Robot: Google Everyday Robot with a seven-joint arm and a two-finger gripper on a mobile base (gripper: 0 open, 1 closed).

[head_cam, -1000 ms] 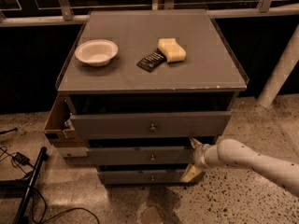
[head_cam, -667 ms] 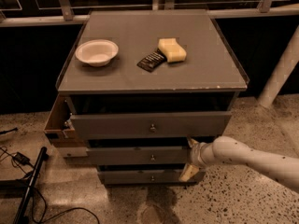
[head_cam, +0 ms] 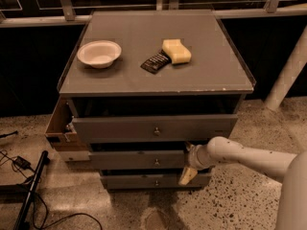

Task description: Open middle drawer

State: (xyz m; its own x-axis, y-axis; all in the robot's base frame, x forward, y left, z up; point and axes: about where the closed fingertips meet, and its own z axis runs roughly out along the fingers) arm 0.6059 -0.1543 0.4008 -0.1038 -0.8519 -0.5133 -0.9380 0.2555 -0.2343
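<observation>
The middle drawer, a wide, shallow grey drawer with a flat front and a small round metal knob at its centre, is the second of three stacked in a grey cabinet. It lies below the taller top grey drawer, which stands pulled out with a dark gap above its front, and above the narrow bottom grey drawer.

The gripper is at the right end of the middle drawer's front, well to the right of the knob. The white tubular arm enters from the lower right edge and runs nearly level toward the left, ending in a rounded wrist just right of the gripper. The cream-coloured fingers stand apart, one above the other. The lower finger slants down across the bottom drawer's front, and the upper tip shows at the middle drawer's top edge. The drawer's right end sits between them. Whether either finger touches the front cannot be told.

On the flat grey cabinet top rest a shallow white round bowl at left, a dark rectangular packet near the centre, and a yellow block-shaped sponge touching the packet's far end.

A brown open-topped box is against the cabinet's left side. A black pole and cables lie on the speckled floor at lower left.
</observation>
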